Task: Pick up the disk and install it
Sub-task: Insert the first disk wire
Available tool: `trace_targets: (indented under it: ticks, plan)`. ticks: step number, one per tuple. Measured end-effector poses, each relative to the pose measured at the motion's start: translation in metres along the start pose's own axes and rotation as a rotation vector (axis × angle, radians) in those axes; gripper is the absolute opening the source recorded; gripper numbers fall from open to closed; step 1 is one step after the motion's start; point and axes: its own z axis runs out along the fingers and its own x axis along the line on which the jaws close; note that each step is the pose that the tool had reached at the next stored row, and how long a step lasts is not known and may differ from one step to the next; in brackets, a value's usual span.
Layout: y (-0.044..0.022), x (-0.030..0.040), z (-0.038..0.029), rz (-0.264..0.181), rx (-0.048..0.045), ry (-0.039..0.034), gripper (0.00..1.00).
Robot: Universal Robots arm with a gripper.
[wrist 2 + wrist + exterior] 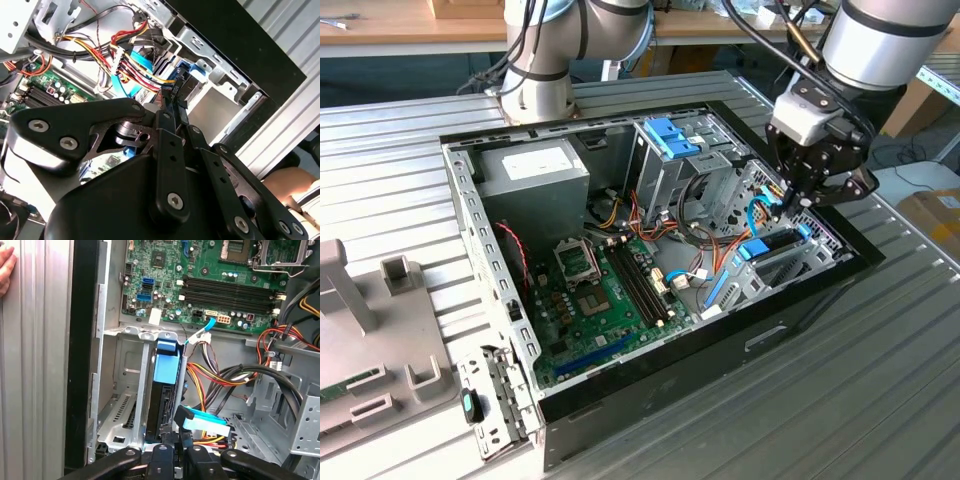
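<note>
The disk (161,400) stands on edge in the drive bay at the front corner of the open computer case, its blue carrier frame (166,362) uppermost. In the exterior view the disk (767,246) lies low at the case's right end. My gripper (789,206) hangs right over its far end. Both wrist views show the black fingers (169,107) drawn close together on a cable's plug. The gripper (171,436) holds that plug by the disk's end.
A blue-plugged flat cable (204,423) and bundled coloured wires (220,375) lie beside the bay. The silver drive cage with its blue latch (672,140) stands behind. The motherboard (605,290) covers part of the case floor. A person's hand (6,267) rests on the ribbed table outside the case.
</note>
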Motion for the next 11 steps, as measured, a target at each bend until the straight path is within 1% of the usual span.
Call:
trace_targets:
  ticks: [2,4,5,6,7,9,11]
  plan:
    - [0.0005,0.0006,0.0028,0.008,-0.0004,0.0013,0.17]
    - [0.0007,0.0008,0.0036,0.014,-0.0010,0.0036,0.17]
    - [0.0006,0.0008,0.0036,0.014,-0.0023,0.0146,0.17]
    - [0.0006,0.0008,0.0036,0.013,-0.0032,0.0228,0.17]
    - [0.0006,0.0008,0.0036,0.012,-0.0038,0.0274,0.17]
    - [0.0019,0.0006,0.0042,0.012,-0.0038,0.0280,0.17]
    - [0.0042,0.0005,0.0064,0.012,-0.0030,0.0282,0.17]
